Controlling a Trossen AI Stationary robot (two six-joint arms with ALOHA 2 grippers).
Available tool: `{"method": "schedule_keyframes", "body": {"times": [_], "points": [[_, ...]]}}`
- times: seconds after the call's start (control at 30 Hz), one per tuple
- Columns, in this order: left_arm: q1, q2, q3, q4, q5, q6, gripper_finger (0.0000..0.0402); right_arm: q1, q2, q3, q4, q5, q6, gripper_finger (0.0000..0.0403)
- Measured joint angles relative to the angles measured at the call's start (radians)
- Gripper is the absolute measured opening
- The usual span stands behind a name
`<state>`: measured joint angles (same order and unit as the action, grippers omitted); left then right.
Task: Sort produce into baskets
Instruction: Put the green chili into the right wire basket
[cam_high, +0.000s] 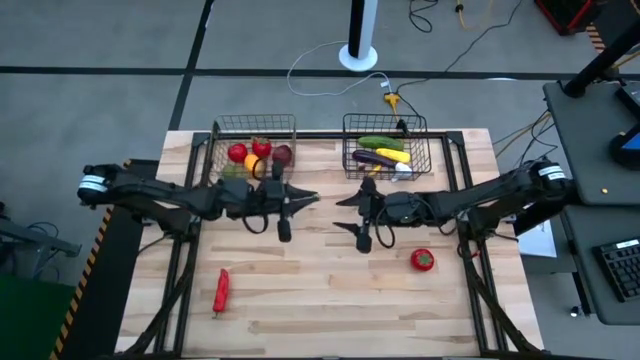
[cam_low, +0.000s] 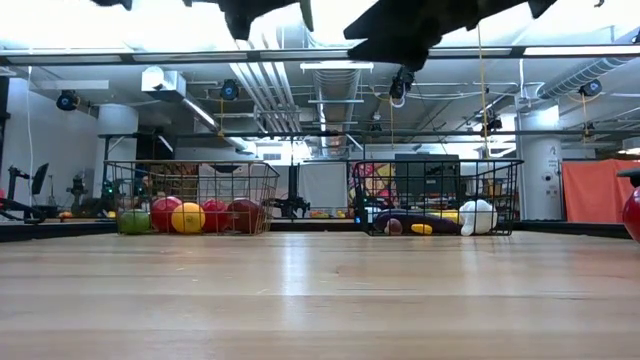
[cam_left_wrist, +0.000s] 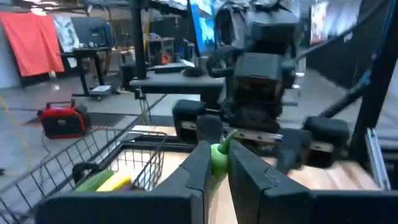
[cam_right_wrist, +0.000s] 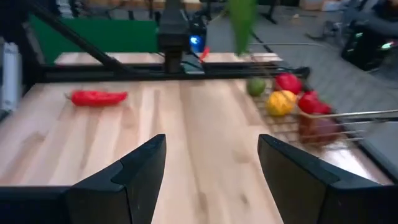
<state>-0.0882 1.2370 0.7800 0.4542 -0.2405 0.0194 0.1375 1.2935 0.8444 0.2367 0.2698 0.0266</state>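
From above, the left gripper (cam_high: 303, 198) and right gripper (cam_high: 348, 212) face each other over the table's (cam_high: 320, 290) middle, between the left basket (cam_high: 252, 125) of round produce and the right basket (cam_high: 384, 124) of long pieces; a red pepper (cam_high: 221, 290) lies near left, a red tomato (cam_high: 422, 260) near right. The low view shows both baskets at the far edge. In the left wrist view, closed fingers (cam_left_wrist: 198, 168) pinch a green piece (cam_left_wrist: 219, 157). In the right wrist view, the jaws stand apart, empty.
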Motion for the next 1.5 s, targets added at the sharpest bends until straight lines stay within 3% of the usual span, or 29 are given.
{"method": "schedule_keyframes", "body": {"times": [0.23,0.6,0.83,1.1,1.27,1.5], "points": [[-0.044,0.073,-0.144,0.299,0.000,-0.113,0.0022,0.000,0.114,0.000,0.211,-0.013,-0.006,0.0247],[-0.067,0.130,-0.160,0.306,-0.011,-0.167,0.0022,-0.001,0.188,0.054,0.225,0.008,-0.027,0.0232],[-0.068,0.146,-0.137,0.287,-0.011,-0.160,0.0022,0.000,0.236,0.119,0.158,-0.025,-0.030,0.0180],[-0.069,0.139,-0.148,0.278,-0.011,-0.161,0.0025,-0.001,0.221,0.136,0.107,-0.024,-0.040,0.0073],[-0.068,0.141,-0.146,0.274,-0.011,-0.209,0.0052,-0.001,0.219,0.140,0.078,-0.033,-0.045,0.0023],[-0.068,0.138,-0.141,0.239,-0.003,-0.213,0.0151,-0.003,0.219,0.199,-0.110,-0.032,-0.022,0.0030]]}}
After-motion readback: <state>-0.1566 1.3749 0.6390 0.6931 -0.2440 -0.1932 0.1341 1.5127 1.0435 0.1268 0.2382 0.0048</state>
